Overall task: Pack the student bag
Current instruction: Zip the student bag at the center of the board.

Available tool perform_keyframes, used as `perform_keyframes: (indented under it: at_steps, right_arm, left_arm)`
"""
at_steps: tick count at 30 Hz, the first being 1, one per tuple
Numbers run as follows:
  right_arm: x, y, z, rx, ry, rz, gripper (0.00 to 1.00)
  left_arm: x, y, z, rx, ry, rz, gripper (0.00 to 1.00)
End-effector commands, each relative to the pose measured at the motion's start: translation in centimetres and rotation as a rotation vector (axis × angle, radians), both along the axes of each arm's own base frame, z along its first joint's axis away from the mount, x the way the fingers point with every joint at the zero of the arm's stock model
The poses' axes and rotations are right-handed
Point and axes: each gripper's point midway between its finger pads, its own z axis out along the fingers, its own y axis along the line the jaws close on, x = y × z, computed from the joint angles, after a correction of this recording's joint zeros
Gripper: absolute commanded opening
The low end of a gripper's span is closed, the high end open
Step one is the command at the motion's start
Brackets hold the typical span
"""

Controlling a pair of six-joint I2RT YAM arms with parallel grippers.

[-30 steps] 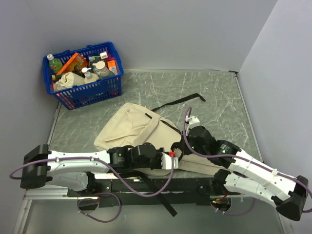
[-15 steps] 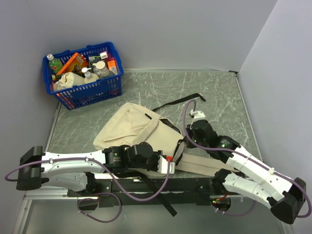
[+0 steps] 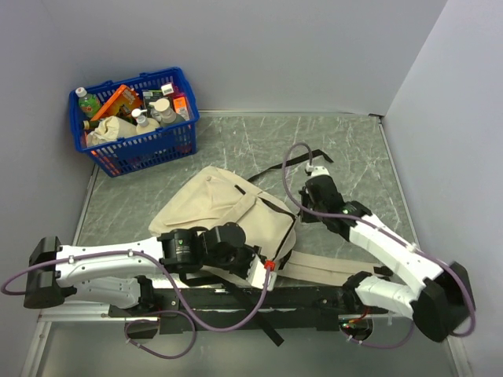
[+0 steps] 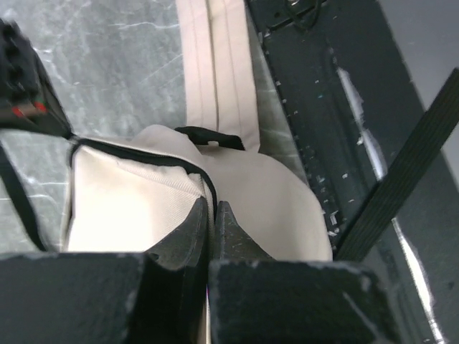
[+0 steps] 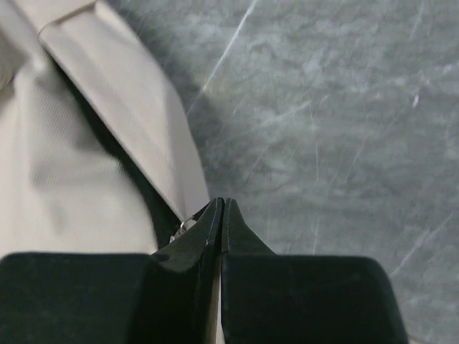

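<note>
Right arm's swung farther out; the right tool [image 3: 302, 210] now meets the right edge of the student bag [image 3: 228, 208], lying mid tabletop [image 3: 354, 149]. Left wrist: left tool [image 4: 212, 215] pinching the bag's black-piped rim. Right wrist: right tool clenched, tips at the bag's edge.

No legible text or labels

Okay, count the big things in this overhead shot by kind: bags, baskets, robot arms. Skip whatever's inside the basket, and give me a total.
student bag: 1
blue basket: 1
robot arms: 2, the left arm and the right arm
Total: 4
</note>
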Motion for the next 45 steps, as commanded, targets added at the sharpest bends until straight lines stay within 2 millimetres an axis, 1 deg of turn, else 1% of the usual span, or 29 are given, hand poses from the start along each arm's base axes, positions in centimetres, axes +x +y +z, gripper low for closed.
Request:
perform_keyframes:
  at_steps: [1,3,7,8,10,14,15,16,17,18,22,23,24,26,27,29,30,31,32,34,35,37,38,39,41,42,43,44,45]
  right_arm:
    - [9.4,-3.7,3.4,-0.100,-0.226,-0.200,0.00]
    - [11.1,-4.2,2.8,-0.162,-0.208,-0.226,0.00]
    - [12.9,-6.2,6.7,-0.137,-0.280,-0.299,0.00]
    - [13.1,-7.6,7.7,-0.130,-0.295,-0.333,0.00]
    - [13.0,-9.3,10.7,-0.123,-0.358,-0.369,0.00]
    - [11.5,-13.4,14.9,-0.120,-0.430,-0.487,0.00]
    - [10.2,-14.7,16.0,-0.115,-0.446,-0.525,0.00]
    - [9.5,-15.4,16.7,-0.104,-0.461,-0.555,0.00]
    - [8.8,-15.9,17.3,-0.098,-0.474,-0.572,0.00]
    - [7.4,-16.6,18.4,-0.091,-0.503,-0.591,0.00]
    - [3.9,-16.8,19.0,-0.065,-0.502,-0.591,0.00]
    - [3.2,-15.7,19.3,-0.021,-0.512,-0.536,0.00]
    - [2.9,-15.0,18.6,0.002,-0.491,-0.500,0.00]
    - [2.3,-11.9,16.7,0.068,-0.397,-0.361,0.00]
    - [2.1,-10.6,15.5,0.082,-0.348,-0.301,0.00]
    - [1.2,-7.6,13.2,0.091,-0.248,-0.175,0.00]
    - [0.7,-6.4,12.0,0.090,-0.213,-0.125,0.00]
    - [0.2,-5.4,11.5,0.096,-0.196,-0.089,0.00]
    - [-0.2,-3.6,11.6,0.123,-0.210,-0.013,0.00]
    - [-1.3,-1.6,10.3,0.168,-0.166,0.078,0.00]
    - [-1.8,-0.5,9.6,0.188,-0.143,0.129,0.00]
    - [-2.9,1.2,9.0,0.237,-0.109,0.211,0.00]
    - [-3.3,2.3,8.4,0.255,-0.109,0.256,0.00]
    - [-3.8,3.2,8.0,0.281,-0.092,0.295,0.00]
    - [-4.7,4.9,6.9,0.303,-0.052,0.371,0.00]
    - [-5.1,5.5,6.5,0.304,-0.033,0.391,0.00]
    - [-5.4,5.9,5.9,0.295,-0.013,0.409,0.00]
    - [-5.8,6.4,5.7,0.293,-0.005,0.427,0.00]
    - [-6.4,7.0,5.7,0.298,0.003,0.450,0.00]
  left_arm:
    - [-6.6,0.8,3.4,-0.038,0.124,-0.326,0.01]
    - [-6.7,1.0,3.3,-0.019,0.116,-0.352,0.01]
    - [-7.2,0.9,3.7,-0.004,0.068,-0.441,0.01]
    - [-7.3,0.7,3.2,0.020,0.063,-0.461,0.01]
    - [-6.9,-0.2,3.5,0.010,0.000,-0.486,0.01]
    - [-5.6,-2.5,2.7,0.023,-0.119,-0.538,0.01]
    - [-5.4,-3.3,3.3,0.004,-0.163,-0.559,0.01]
    - [-5.2,-4.0,2.7,0.023,-0.168,-0.569,0.01]
    - [-5.0,-4.5,2.7,0.023,-0.174,-0.573,0.01]
    - [-4.9,-5.3,3.9,0.001,-0.179,-0.570,0.01]
    - [-4.9,-5.4,2.5,0.043,-0.163,-0.594,0.01]
    - [-4.9,-4.9,1.9,0.057,-0.169,-0.601,0.01]
    - [-5.0,-3.7,0.4,0.098,-0.156,-0.600,0.01]
    - [-4.9,-1.6,-0.4,0.140,-0.140,-0.578,0.01]
    - [-5.0,0.8,-2.6,0.227,-0.096,-0.564,0.01]
    - [-4.7,3.5,-3.1,0.263,-0.051,-0.505,0.01]
    - [-4.8,5.8,-5.0,0.332,-0.006,-0.485,0.01]
    - [-4.4,7.1,-4.6,0.321,-0.002,-0.443,0.01]
    - [-4.6,9.0,-6.1,0.367,0.036,-0.412,0.01]
    - [-3.8,11.6,-6.5,0.387,0.020,-0.335,0.01]
    - [-3.7,13.2,-7.8,0.425,0.028,-0.305,0.01]
    - [-2.5,14.8,-8.1,0.416,-0.017,-0.243,0.01]
    - [-2.4,15.1,-8.6,0.409,-0.014,-0.217,0.01]
    - [-2.3,14.8,-8.1,0.374,-0.020,-0.199,0.04]
    - [-1.4,13.4,-7.5,0.319,-0.018,-0.128,0.60]
    - [-0.9,12.7,-7.6,0.323,-0.011,-0.096,0.79]
    - [-0.1,11.3,-6.8,0.279,0.008,-0.019,0.90]
    - [0.6,9.7,-4.7,0.220,0.016,0.027,0.96]
    - [0.9,8.4,-4.3,0.212,0.046,0.060,0.98]
